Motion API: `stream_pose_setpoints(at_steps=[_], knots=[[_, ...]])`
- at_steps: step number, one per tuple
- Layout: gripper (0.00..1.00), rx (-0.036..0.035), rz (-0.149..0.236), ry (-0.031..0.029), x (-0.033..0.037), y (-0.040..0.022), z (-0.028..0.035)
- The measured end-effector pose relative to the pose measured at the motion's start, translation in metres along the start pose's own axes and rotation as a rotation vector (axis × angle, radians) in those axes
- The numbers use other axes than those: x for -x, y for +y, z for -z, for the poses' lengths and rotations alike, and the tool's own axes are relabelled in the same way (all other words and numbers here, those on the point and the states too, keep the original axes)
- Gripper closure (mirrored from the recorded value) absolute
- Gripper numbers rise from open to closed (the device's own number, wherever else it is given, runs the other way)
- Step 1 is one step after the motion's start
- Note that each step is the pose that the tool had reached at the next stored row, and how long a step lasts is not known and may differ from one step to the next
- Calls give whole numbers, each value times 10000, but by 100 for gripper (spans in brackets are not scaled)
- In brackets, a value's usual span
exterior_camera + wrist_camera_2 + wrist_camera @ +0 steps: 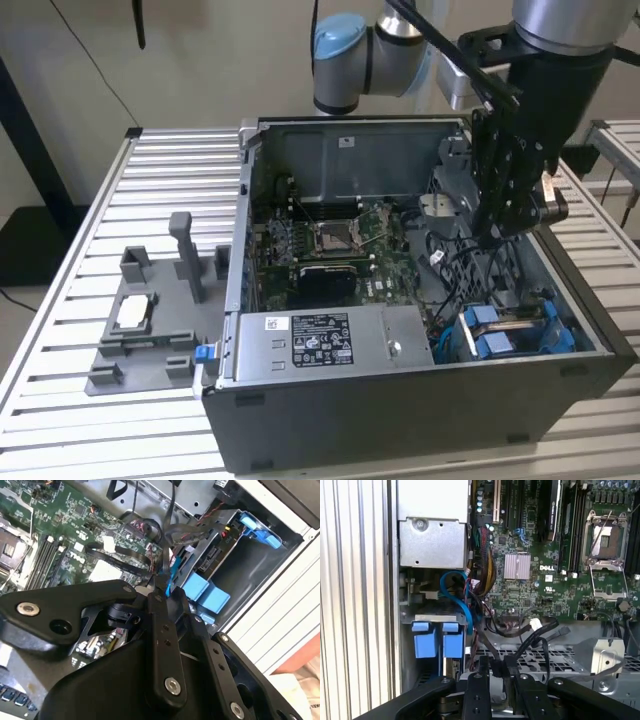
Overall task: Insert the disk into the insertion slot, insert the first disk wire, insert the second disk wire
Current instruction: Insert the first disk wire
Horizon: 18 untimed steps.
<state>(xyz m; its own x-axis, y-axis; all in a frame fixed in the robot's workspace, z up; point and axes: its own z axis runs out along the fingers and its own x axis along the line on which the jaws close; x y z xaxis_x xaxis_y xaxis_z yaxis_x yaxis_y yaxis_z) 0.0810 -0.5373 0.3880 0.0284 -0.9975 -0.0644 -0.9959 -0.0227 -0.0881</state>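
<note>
The disk sits in the insertion slot [560, 345] of the grey drive cage at the case's front corner, on the exterior view's right. Mostly its blue carrier tabs [488, 330] [432, 639] [205, 592] show. My gripper [500, 225] hangs inside the open case, above the cage and slightly further in. In both wrist views its fingertips stand close together, shut on a thin black wire [496, 669] [163, 567] from the cable bundle. A blue flat wire [457, 592] curves from the motherboard side toward the cage.
The open tower case [400, 420] lies on a slatted table [60, 400]. Inside are the motherboard [330, 240] and a grey labelled power-supply box [320, 340]. Loose black cables [450, 270] cross beside the cage. A grey fixture [150, 320] stands at the exterior view's left.
</note>
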Motion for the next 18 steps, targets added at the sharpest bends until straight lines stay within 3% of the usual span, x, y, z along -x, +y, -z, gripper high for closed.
stream_pose_setpoints(at_steps=[2, 5, 7, 9, 11, 13, 17, 18], knots=[[73, -181, 16, 34, 15, 52, -9], [73, -524, 44, 104, 41, 129, -15], [73, -767, 69, 200, 54, 177, -15], [73, -1041, 102, 340, 65, 215, -14], [73, -1273, 118, 382, 87, 253, -21], [73, -1367, 134, 411, 105, 284, -29], [73, -1444, 200, 714, 110, 312, -41], [73, -1497, 211, 744, 110, 315, -48]])
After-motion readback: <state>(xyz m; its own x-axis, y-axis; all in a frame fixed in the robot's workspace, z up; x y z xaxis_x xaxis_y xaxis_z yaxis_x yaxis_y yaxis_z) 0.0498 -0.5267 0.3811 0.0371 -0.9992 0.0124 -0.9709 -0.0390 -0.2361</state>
